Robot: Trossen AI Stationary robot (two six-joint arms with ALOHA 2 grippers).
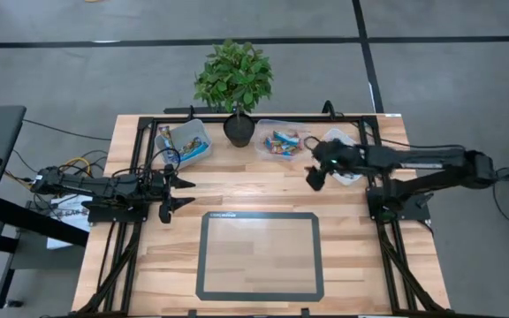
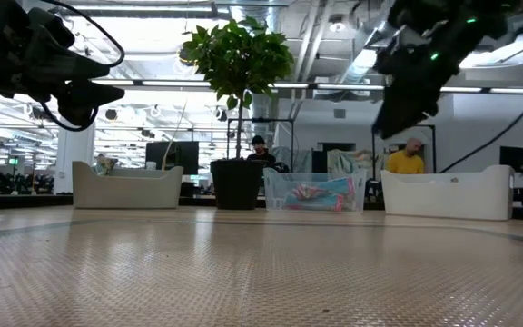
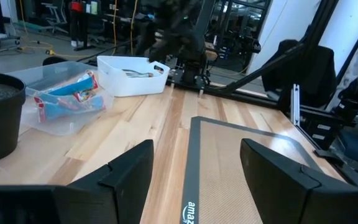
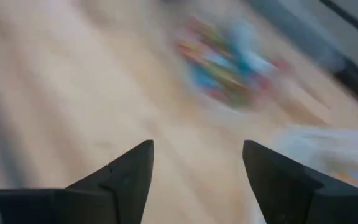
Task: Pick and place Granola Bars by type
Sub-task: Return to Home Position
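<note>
— Granola Bars (image 1: pixel 283 141): where do they lie?
— In three containers along the far edge of the bench (image 1: pixel 162 265). Blue and red wrappers fill the clear tub (image 1: pixel 263 151), more lie in the gray bin (image 1: pixel 208 146), and a few in the white bin (image 3: pixel 129 84).
— Any writing?
— White letters on the border of the dark-framed mat (image 1: pixel 259 256) begin "ama"; the rest is cut off. The wrapper print is too small to read.
— The claws?
— The left claw (image 1: pixel 191 193) hovers spread and empty, just beside the mat's far left corner. The right claw (image 1: pixel 313 177) hangs spread and empty near the white bin, with its arm crossing above that bin.
— And around them?
— A leafy plant (image 1: pixel 234 75) in a black pot (image 1: pixel 239 131) stands between the gray bin and the clear tub. The bench is pale planks over a gray floor (image 1: pixel 60 53). Beyond it, in the lit hall, are a person in yellow (image 2: pixel 407 161) and another in dark clothes (image 2: pixel 260 153).
</note>
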